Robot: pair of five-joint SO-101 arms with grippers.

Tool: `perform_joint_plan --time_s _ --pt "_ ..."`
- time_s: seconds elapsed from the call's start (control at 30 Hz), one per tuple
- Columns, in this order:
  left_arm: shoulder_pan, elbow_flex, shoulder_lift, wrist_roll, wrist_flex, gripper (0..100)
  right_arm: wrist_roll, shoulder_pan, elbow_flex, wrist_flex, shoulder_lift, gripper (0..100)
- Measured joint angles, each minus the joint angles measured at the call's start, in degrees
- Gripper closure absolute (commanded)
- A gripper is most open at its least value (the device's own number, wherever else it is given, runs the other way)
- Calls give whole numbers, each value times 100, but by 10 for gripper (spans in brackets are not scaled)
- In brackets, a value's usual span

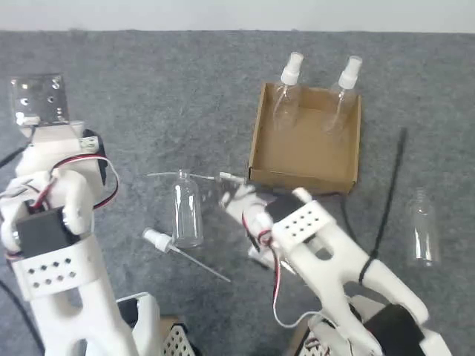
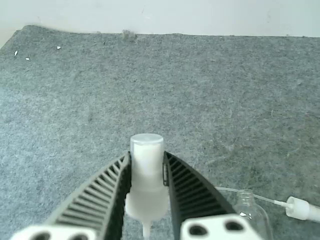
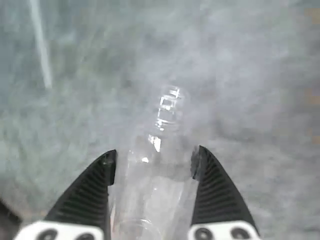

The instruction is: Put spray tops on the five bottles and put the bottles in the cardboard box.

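Observation:
My left gripper (image 2: 146, 160) is shut on a white spray top (image 2: 146, 180), held above the grey carpet. To the right of it lie the neck of a clear bottle (image 2: 248, 201) and a loose spray top (image 2: 303, 209) with its thin tube. My right gripper (image 3: 154, 152) is shut on a clear capless bottle (image 3: 161, 167); this arm (image 1: 312, 230) sits just in front of the cardboard box (image 1: 297, 159). Two bottles with spray tops (image 1: 288, 93) (image 1: 344, 95) stand in the box. On the carpet lie one open bottle (image 1: 187, 209), a second (image 1: 421, 226) at the right, and two loose spray tops (image 1: 158, 239) (image 1: 231, 178).
A black cable (image 1: 391, 185) runs across the carpet right of the box. The left arm (image 1: 52, 222) fills the near left corner. Open carpet lies behind the box and at the far left.

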Motion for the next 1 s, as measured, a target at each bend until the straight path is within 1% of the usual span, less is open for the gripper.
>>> perform_joint_plan --time_s 0.1,0.2,0.27,0.37,0.47,0.57,0.7,0.83,0.9,1.0 --pt "0 0 0 0 0 989 -132 -18 -527 -105 -378 994" --pt "167 -176 -26 0 0 989 -396 -97 -765 -554 -651 994" --pt "404 -299 -185 0 9 989 -571 -308 -791 -985 -695 994" --pt "967 -536 -563 18 211 989 -870 -571 -791 -1600 -695 994" --pt "1345 -835 -835 325 387 989 -1213 -897 -791 -2022 -695 993" --pt "1451 -1046 -949 668 378 990 -1451 -1090 -791 -2409 -695 993" --pt "1486 -1055 -914 1248 -62 990 -1477 -1196 -554 -2681 -695 993" --pt "1495 -1055 -932 1802 -686 990 -1477 -1196 -211 -2884 -747 993" --pt "1477 -1055 -932 2110 -888 990 -1477 -1222 105 -3305 -879 993" --pt "1618 -1037 -941 2479 -1116 990 -1477 -1327 765 -4229 -1187 993"
